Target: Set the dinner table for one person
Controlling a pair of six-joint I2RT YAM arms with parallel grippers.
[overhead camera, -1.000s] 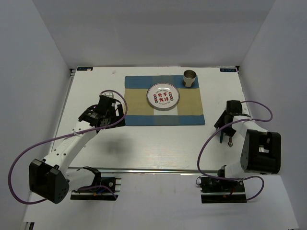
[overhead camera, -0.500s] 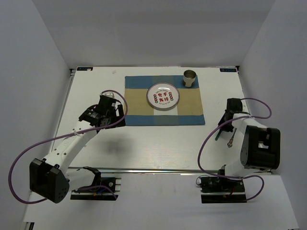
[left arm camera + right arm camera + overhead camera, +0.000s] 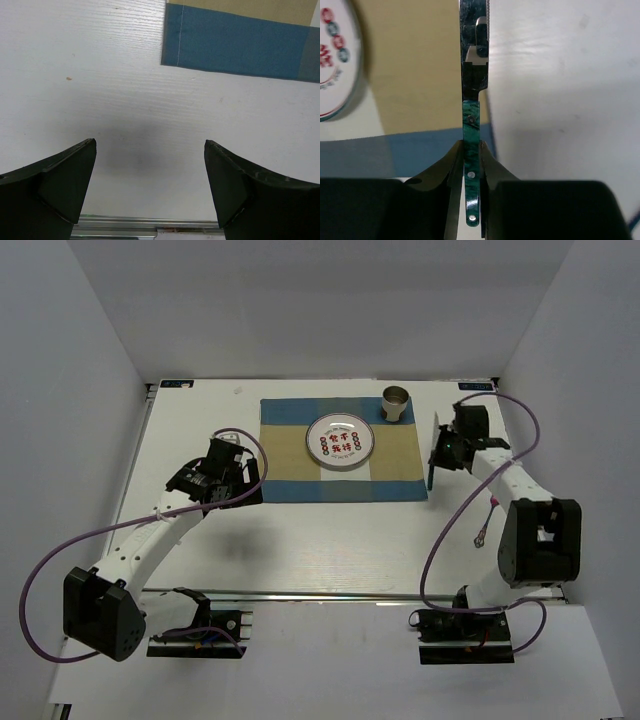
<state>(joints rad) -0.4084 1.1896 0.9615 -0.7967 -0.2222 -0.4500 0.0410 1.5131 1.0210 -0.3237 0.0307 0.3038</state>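
My right gripper (image 3: pixel 438 453) (image 3: pixel 471 150) is shut on a knife (image 3: pixel 431 472) (image 3: pixel 471 90) with a green handle and steel blade. It holds the knife above the right edge of the blue-and-tan placemat (image 3: pixel 400 455) (image 3: pixel 420 75) on the white dinner table (image 3: pixel 330 540). A white plate (image 3: pixel 340 440) (image 3: pixel 335 65) with a red pattern lies on the mat's middle. A metal cup (image 3: pixel 395 405) stands at the mat's far right corner. My left gripper (image 3: pixel 243 480) (image 3: pixel 150 160) is open with nothing in it, over bare table beside the mat's near left corner (image 3: pixel 240 40).
A small utensil (image 3: pixel 487 522) lies on the table right of the mat, near the right arm. A metal rail (image 3: pixel 330 594) (image 3: pixel 125 227) runs along the near edge, with the arm bases on the near side of it. Grey walls close in the left, right and far sides.
My right gripper shut on the knife at the table's right side, lifted it and carried it away from the near edge and left to the placemat's right edge. The left arm stayed put.
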